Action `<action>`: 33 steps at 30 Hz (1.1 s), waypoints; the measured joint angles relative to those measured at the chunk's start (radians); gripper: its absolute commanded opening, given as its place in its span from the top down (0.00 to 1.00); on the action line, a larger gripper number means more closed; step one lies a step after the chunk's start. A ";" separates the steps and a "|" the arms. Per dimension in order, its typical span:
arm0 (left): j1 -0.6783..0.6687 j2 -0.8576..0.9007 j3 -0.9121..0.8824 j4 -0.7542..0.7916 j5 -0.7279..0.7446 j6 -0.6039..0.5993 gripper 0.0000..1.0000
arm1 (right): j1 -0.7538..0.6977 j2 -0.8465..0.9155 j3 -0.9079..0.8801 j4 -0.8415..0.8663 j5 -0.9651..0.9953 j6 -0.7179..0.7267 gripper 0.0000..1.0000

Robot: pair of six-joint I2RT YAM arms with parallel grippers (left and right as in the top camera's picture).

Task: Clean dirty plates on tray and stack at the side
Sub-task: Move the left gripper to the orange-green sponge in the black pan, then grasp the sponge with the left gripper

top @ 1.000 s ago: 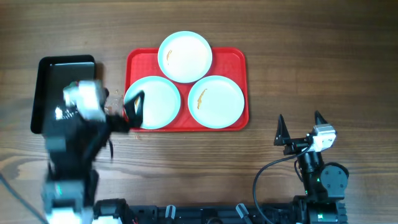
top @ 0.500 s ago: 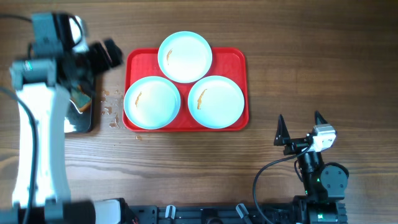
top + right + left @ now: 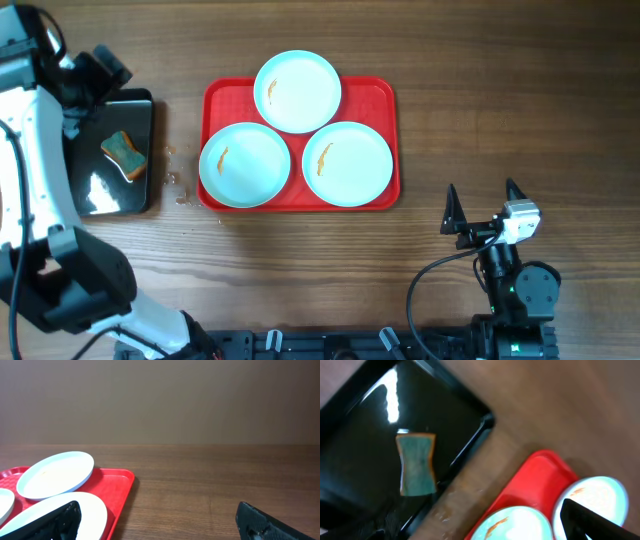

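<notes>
The red tray (image 3: 385,130) lies mid-table with three pale plates on it: a far plate (image 3: 297,92), a left plate (image 3: 244,164) and a right plate (image 3: 347,163). Each has a small orange-brown smear. My left gripper (image 3: 98,68) is open and empty, raised over the far end of the black bin, well left of the tray. Its wrist view shows the tray (image 3: 535,480) and two smeared plates (image 3: 512,525) (image 3: 597,495). My right gripper (image 3: 482,208) is open and empty near the front right, apart from the tray (image 3: 117,490).
A glossy black bin (image 3: 85,195) stands left of the tray and holds a green-and-orange sponge (image 3: 124,156), also seen in the left wrist view (image 3: 417,464). Small drops of liquid lie on the wood between bin and tray.
My left arm has swung from the tray's left edge up and to the far left, over the bin's far end. The sponge now lies uncovered in the bin. The right arm has not moved.
</notes>
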 measured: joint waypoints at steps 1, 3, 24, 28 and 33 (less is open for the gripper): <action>0.006 0.022 0.000 -0.018 0.002 -0.001 0.00 | 0.000 0.000 0.000 0.000 0.000 0.000 0.00; 0.009 0.072 0.000 -0.040 0.002 -0.004 0.00 | 0.000 0.000 0.000 0.000 0.000 0.000 0.00; 0.047 0.354 -0.018 -0.048 -0.168 -0.097 0.40 | 0.000 0.000 0.000 0.000 0.000 0.000 0.00; 0.047 0.391 -0.018 -0.048 -0.168 -0.100 0.45 | 0.000 0.000 0.000 0.000 0.000 0.000 0.00; 0.047 0.401 -0.018 -0.044 -0.168 -0.104 0.53 | 0.000 0.000 0.000 0.000 0.000 0.000 0.00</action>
